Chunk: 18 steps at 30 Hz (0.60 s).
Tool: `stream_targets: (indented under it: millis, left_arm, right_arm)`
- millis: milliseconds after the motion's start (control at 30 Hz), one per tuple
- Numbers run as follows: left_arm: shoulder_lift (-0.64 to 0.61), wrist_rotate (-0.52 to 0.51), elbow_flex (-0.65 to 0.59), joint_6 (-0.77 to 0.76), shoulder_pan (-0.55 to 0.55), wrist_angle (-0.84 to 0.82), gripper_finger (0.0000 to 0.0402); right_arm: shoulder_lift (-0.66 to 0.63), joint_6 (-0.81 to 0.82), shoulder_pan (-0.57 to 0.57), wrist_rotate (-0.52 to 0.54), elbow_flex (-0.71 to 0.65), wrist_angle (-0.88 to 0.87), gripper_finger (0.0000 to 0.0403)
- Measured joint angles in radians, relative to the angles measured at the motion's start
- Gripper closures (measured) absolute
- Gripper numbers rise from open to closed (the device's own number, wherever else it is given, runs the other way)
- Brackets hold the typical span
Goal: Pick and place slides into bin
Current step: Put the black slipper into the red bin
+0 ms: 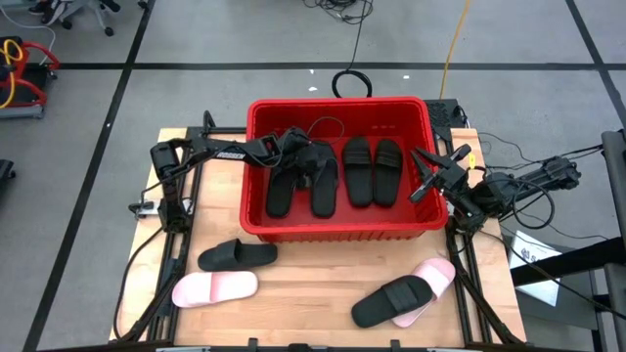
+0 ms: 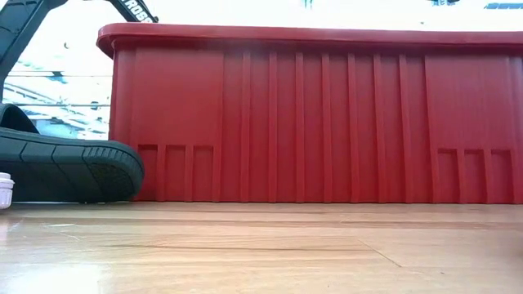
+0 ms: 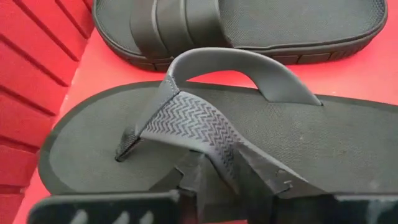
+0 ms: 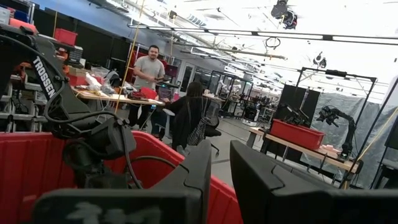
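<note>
Parted a little, my left gripper's (image 3: 233, 171) jaws sit astride the strap of a black thong slide (image 3: 205, 140) lying flat on the floor of the red bin (image 1: 337, 233), second from the left, and I cannot tell whether they grip it or are letting go. My right gripper (image 1: 427, 174) hangs over the bin's right rim with its jaws slightly apart and nothing between them. Four black slides lie in the bin; on the table (image 1: 313, 293) near it lie a black slide (image 1: 238, 255) and a pink slide (image 1: 215, 287) at left, and a black-and-pink pair (image 1: 403, 296) at right.
</note>
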Motion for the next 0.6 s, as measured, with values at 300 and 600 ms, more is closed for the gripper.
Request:
stream_targets:
  millis: [300, 600]
  left_arm:
    - [-0.021, -0.016, 0.000, -0.104, 0.000, -0.021, 0.0282]
    - [-0.030, -0.067, 0.001, -0.142, -0.003, -0.113, 0.0282]
  right_arm:
    - [0.000, 0.000, 0.000, 0.000, 0.000, 0.000, 0.0353]
    - [0.000, 0.000, 0.000, 0.000, 0.000, 0.000, 0.0353]
